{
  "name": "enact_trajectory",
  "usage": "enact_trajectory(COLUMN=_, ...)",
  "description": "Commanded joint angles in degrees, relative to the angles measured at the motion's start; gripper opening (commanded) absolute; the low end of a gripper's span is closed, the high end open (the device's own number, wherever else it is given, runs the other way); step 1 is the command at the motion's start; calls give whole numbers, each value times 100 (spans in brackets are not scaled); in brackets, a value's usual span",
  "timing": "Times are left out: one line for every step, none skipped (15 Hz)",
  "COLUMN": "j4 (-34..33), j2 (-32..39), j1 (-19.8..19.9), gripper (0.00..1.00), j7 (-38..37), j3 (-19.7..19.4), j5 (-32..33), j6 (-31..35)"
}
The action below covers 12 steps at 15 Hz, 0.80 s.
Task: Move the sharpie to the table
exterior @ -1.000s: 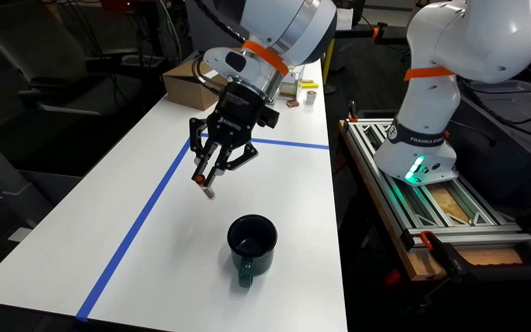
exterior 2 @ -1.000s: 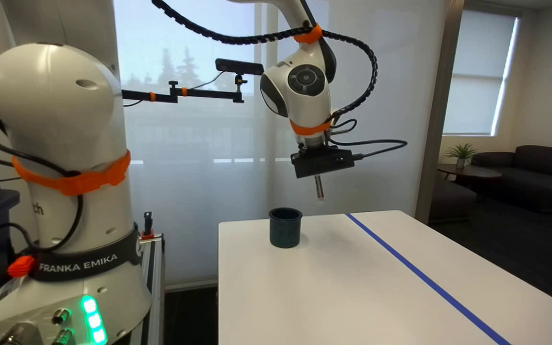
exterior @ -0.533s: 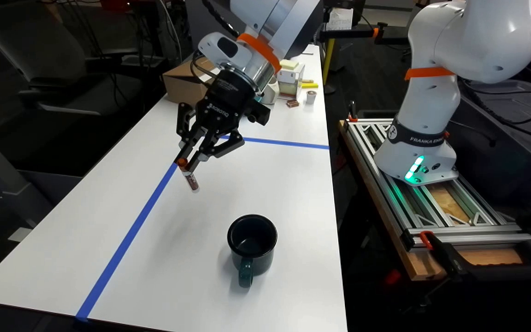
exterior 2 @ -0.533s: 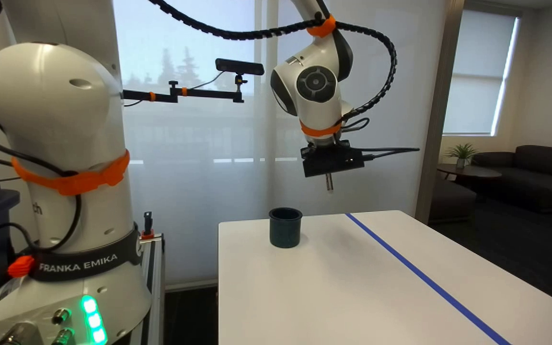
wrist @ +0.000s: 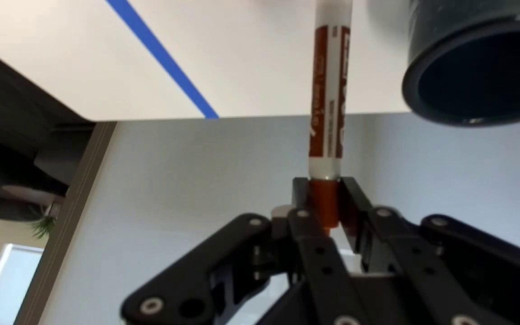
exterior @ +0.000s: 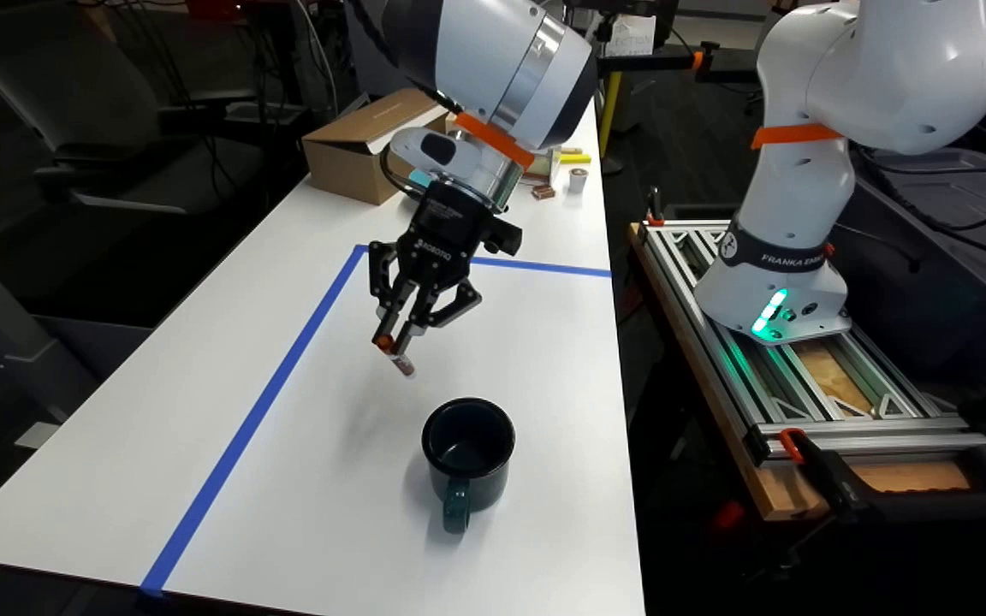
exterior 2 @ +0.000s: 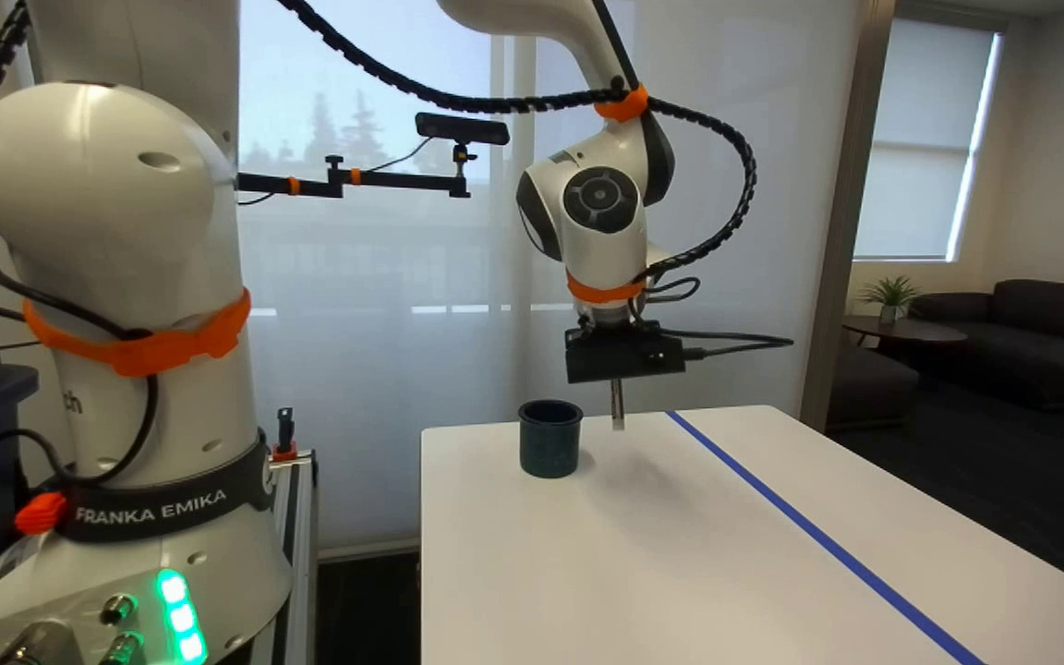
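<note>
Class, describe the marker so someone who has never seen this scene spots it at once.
Start from the white table with blue tape lines. Above it, a black claw grips the marker by its orange end. Unlike the wide, dark green mug standing nearby, it is slim with a brown label and hangs in the air.

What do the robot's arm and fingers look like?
The arm is white and rounded, with orange bands, a black ribbed cable and FRANKA EMIKA printed on a black collar. The fingers are black and jointed, on a black body marked ROBOTIQ.
</note>
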<state>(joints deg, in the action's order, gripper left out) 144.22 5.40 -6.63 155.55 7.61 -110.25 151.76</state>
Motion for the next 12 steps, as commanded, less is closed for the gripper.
enact_trajectory(j4=-161, j2=488, j1=-172, gripper=5, j7=97, j3=61, j5=141, j6=684)
enact_trajectory(j4=-192, j2=602, j1=-204, gripper=5, j7=97, j3=73, j5=126, j6=822)
enact_trajectory(j4=-233, j2=714, j1=-246, gripper=5, j7=98, j3=76, j5=93, j6=962)
enact_trajectory(j4=-278, j2=826, j1=-274, gripper=5, j7=102, j3=82, j5=77, j6=1081)
enact_trajectory(j4=-326, j2=926, j1=-305, gripper=5, j7=111, j3=81, j5=46, j6=1205)
enact_trajectory(j4=-375, j2=1017, j1=-331, gripper=5, j7=104, j3=82, j5=42, j6=1310)
enact_trajectory(j4=-428, j2=1102, j1=-357, gripper=5, j7=110, j3=74, j5=21, j6=1403)
enact_trajectory(j4=-474, j2=1178, j1=-381, gripper=5, j7=69, j3=74, j5=46, j6=1497)
enact_trajectory(j4=-538, j2=1266, j1=-400, gripper=5, j7=62, j3=65, j5=24, j6=1583)
enact_trajectory(j4=-593, j2=1341, j1=-416, gripper=5, j7=49, j3=59, j5=18, j6=1666)
enact_trajectory(j4=-644, j2=1423, j1=-423, gripper=5, j7=4, j3=58, j5=43, j6=1732)
enact_trajectory(j4=-710, j2=1513, j1=-429, gripper=5, j7=-4, j3=51, j5=39, j6=1814)
